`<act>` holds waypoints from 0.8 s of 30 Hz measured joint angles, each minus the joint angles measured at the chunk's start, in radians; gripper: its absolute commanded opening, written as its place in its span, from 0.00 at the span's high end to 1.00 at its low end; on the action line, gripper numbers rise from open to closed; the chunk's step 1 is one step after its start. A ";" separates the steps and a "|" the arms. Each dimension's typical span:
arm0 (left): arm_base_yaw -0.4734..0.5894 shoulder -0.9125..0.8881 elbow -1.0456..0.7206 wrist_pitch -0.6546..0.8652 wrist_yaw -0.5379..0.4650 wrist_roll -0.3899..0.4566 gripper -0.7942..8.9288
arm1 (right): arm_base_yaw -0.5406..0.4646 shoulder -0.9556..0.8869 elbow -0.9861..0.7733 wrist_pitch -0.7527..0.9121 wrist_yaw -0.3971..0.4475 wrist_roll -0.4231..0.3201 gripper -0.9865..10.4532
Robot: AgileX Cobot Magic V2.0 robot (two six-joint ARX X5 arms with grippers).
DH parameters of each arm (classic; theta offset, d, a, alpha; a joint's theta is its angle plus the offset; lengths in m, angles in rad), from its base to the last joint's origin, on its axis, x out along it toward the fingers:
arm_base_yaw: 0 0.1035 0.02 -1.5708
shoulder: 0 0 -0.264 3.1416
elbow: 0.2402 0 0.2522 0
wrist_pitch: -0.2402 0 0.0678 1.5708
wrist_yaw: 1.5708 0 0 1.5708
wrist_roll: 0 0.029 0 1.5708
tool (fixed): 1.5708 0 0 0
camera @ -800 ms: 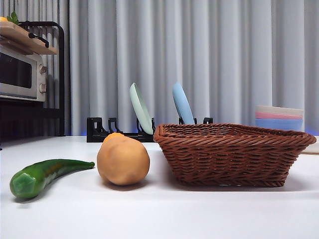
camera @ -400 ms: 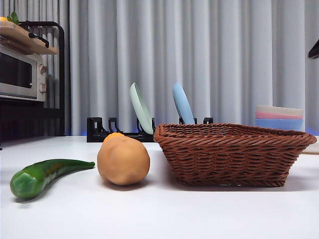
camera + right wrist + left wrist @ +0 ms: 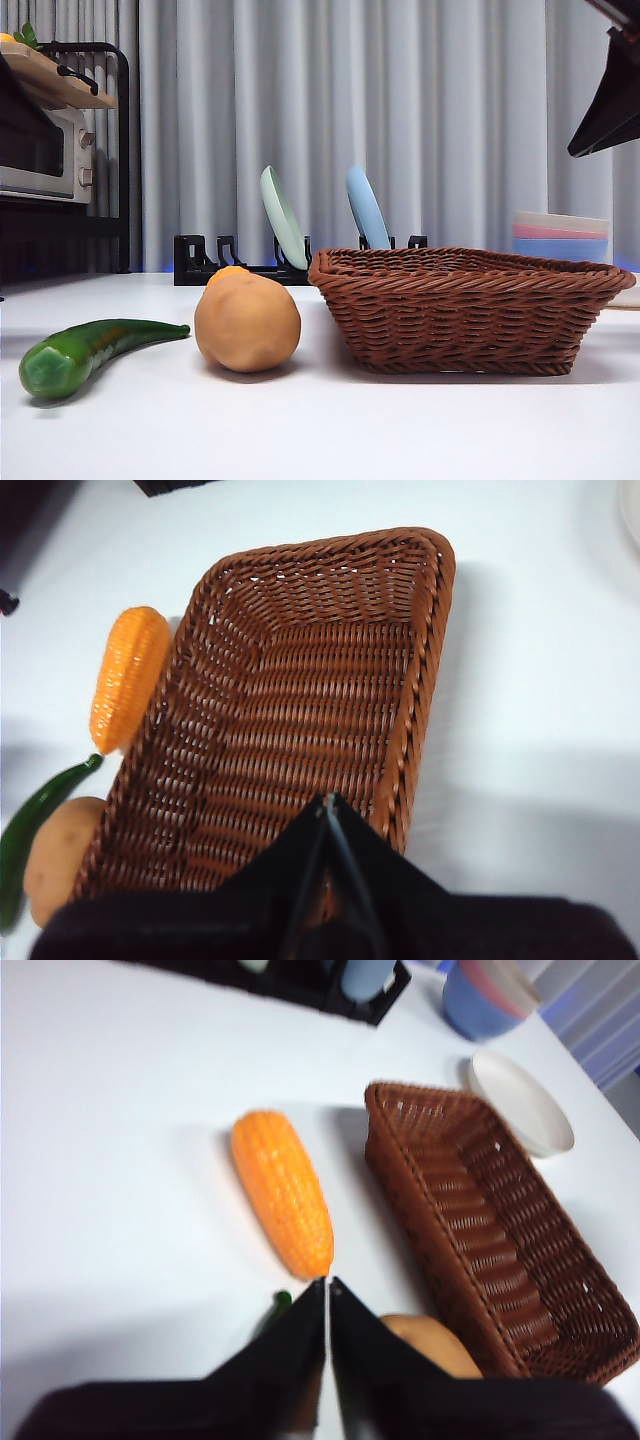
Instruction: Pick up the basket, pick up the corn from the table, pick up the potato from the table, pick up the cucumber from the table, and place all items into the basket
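Observation:
The brown woven basket (image 3: 470, 262) stands empty on the white table at the right. The tan potato (image 3: 247, 322) lies left of it, and the orange bumpy corn (image 3: 228, 270) peeks out behind the potato. The green cucumber (image 3: 85, 352) lies at the far left. My left gripper (image 3: 327, 1285) is shut and empty, above the table near the corn (image 3: 282, 1190), the potato (image 3: 430, 1345) and the basket (image 3: 500, 1250). My right gripper (image 3: 328, 800) is shut and empty above the basket's near rim (image 3: 405, 730). The right arm (image 3: 610, 100) shows dark at the front view's top right.
A black dish rack (image 3: 200, 262) with a green plate (image 3: 283, 218) and a blue plate (image 3: 366, 208) stands behind. A microwave (image 3: 40, 150) sits on a shelf at the far left. Stacked bowls (image 3: 560, 235) and a white dish (image 3: 520, 1100) lie beyond the basket.
A dark arm has come further into the front view's top right corner, lower and more to the left. The basket and the vegetables have not moved.

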 measured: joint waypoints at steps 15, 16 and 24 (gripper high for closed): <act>-0.011 0.017 0.002 -0.003 0.000 0.000 0.54 | 0.000 0.217 0.114 -0.013 0.001 -0.063 0.69; -0.011 0.018 0.008 -0.006 0.000 0.000 0.54 | 0.000 0.251 0.129 -0.013 0.001 -0.066 0.69; -0.011 0.019 0.069 -0.024 0.000 0.000 0.54 | 0.000 0.484 0.220 -0.016 0.000 -0.070 0.69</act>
